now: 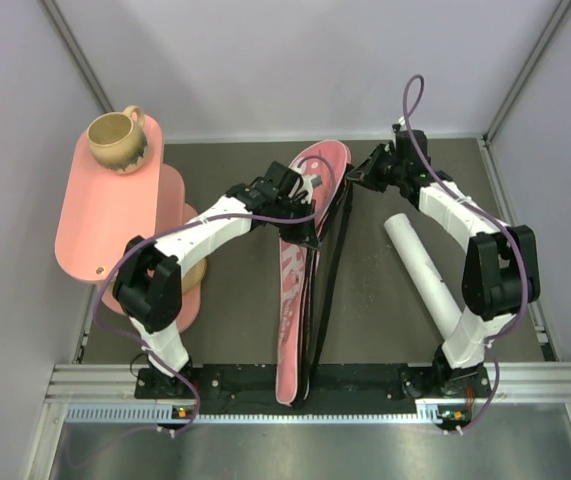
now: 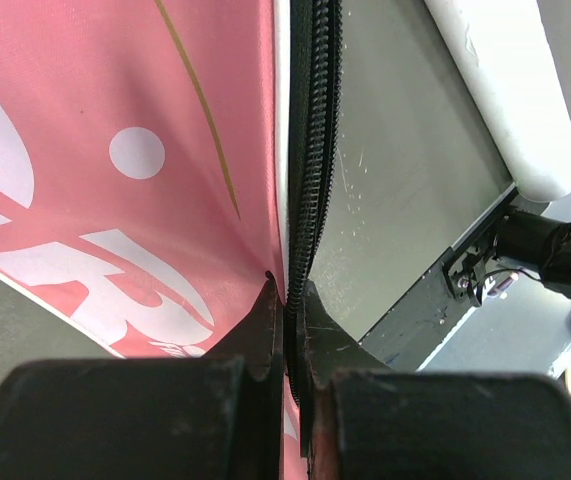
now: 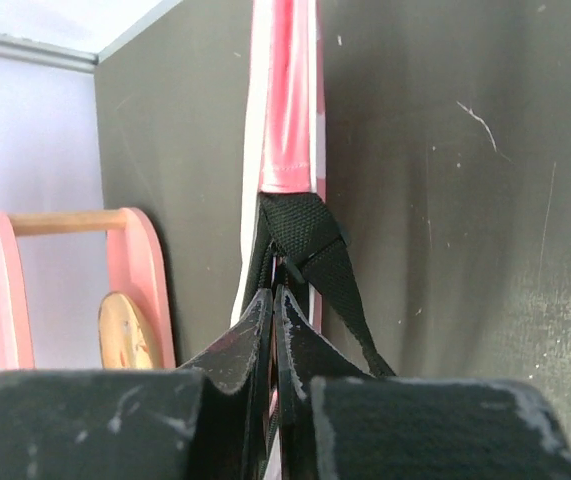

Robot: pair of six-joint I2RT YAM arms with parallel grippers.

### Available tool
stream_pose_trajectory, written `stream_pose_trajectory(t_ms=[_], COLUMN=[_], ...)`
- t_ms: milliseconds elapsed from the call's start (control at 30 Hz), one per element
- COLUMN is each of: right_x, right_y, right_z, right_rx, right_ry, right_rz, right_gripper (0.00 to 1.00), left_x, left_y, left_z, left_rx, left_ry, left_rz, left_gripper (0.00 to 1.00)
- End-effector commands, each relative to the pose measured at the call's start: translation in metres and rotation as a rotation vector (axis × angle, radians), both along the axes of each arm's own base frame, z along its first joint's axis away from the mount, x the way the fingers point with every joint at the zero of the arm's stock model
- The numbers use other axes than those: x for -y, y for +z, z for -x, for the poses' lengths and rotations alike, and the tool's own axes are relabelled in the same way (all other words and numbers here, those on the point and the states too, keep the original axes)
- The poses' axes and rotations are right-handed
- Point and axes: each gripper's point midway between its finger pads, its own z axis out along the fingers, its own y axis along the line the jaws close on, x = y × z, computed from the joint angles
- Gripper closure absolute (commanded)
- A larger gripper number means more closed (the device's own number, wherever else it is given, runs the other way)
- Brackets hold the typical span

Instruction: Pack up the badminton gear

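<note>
The long pink racket bag [image 1: 293,300] lies lengthwise down the middle of the table, its black strap [image 1: 330,270] trailing along its right side. My left gripper [image 1: 302,222] sits at the bag's right edge; in the left wrist view it [image 2: 290,295] is shut on the black zipper [image 2: 312,150] beside the pink lettered fabric [image 2: 115,150]. My right gripper [image 1: 353,176] is at the bag's far end. In the right wrist view it [image 3: 273,295] is shut on the bag's thin edge just below the strap's anchor [image 3: 300,232]. A long white tube [image 1: 425,268] lies to the right of the bag.
A pink oval tiered table [image 1: 100,215] stands at the left with a tan mug [image 1: 117,140] on its top. Grey walls close in the left, back and right. A metal rail [image 1: 315,380] runs along the near edge between the arm bases.
</note>
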Motion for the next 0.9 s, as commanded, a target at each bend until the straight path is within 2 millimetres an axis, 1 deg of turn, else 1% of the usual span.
stream_pose_trajectory(t_ms=[0,33,67,133,200,233,267,300,333,367,400,433,533,567,600,633,667,733,800,867], right_x=[-0.011,-0.01,-0.01,-0.013,-0.019,-0.021,-0.023,-0.025,-0.033,-0.035,-0.039,-0.047,-0.054,-0.06,-0.06,-0.058,-0.057,-0.054,-0.052,-0.043], right_y=[0.031,0.023,0.028,0.021,0.024,0.019,0.018,0.024,0.019,0.02,0.025,0.02,0.019,0.018,0.018,0.014,0.014,0.015,0.018,0.023], right_z=[0.027,0.032,0.038,0.05,0.062,0.069,0.074,0.08,0.091,0.097,0.105,0.117,0.138,0.146,0.148,0.153,0.153,0.152,0.15,0.145], right_rx=[0.151,0.149,0.163,0.16,0.177,0.171,0.174,0.193,0.189,0.193,0.212,0.209,0.227,0.23,0.238,0.238,0.245,0.266,0.277,0.27], right_ry=[0.181,0.193,0.205,0.232,0.254,0.267,0.278,0.282,0.313,0.324,0.337,0.365,0.401,0.42,0.417,0.414,0.407,0.398,0.386,0.336], right_rz=[0.033,0.056,0.065,0.095,0.116,0.137,0.145,0.153,0.162,0.164,0.164,0.172,0.185,0.189,0.194,0.193,0.19,0.199,0.201,0.187], right_gripper=[1.0,1.0,1.0,1.0,1.0,1.0,1.0,1.0,1.0,1.0,1.0,1.0,1.0,1.0,1.0,1.0,1.0,1.0,1.0,1.0], left_x=[0.016,0.017,0.017,0.019,0.02,0.021,0.021,0.021,0.022,0.022,0.022,0.022,0.022,0.021,0.021,0.02,0.019,0.016,0.015,0.013], left_y=[0.041,0.043,0.042,0.045,0.044,0.046,0.045,0.045,0.047,0.046,0.046,0.047,0.046,0.045,0.045,0.042,0.044,0.039,0.041,0.041], left_z=[-0.016,-0.017,-0.017,-0.019,-0.021,-0.022,-0.023,-0.024,-0.025,-0.027,-0.027,-0.028,-0.03,-0.03,-0.03,-0.029,-0.029,-0.025,-0.024,-0.02], left_rx=[0.094,0.093,0.092,0.096,0.093,0.096,0.096,0.098,0.101,0.101,0.1,0.1,0.091,0.088,0.081,0.079,0.086,0.077,0.081,0.08], left_ry=[-0.002,-0.002,-0.001,0.003,0.004,0.006,0.008,0.009,0.011,0.015,0.013,0.015,0.017,0.019,0.016,0.017,0.017,0.013,0.015,0.012], left_rz=[0.134,0.143,0.143,0.153,0.152,0.154,0.152,0.152,0.154,0.152,0.153,0.155,0.161,0.162,0.165,0.159,0.165,0.168,0.177,0.178], left_gripper=[1.0,1.0,1.0,1.0,1.0,1.0,1.0,1.0,1.0,1.0,1.0,1.0,1.0,1.0,1.0,1.0,1.0,1.0,1.0,1.0])
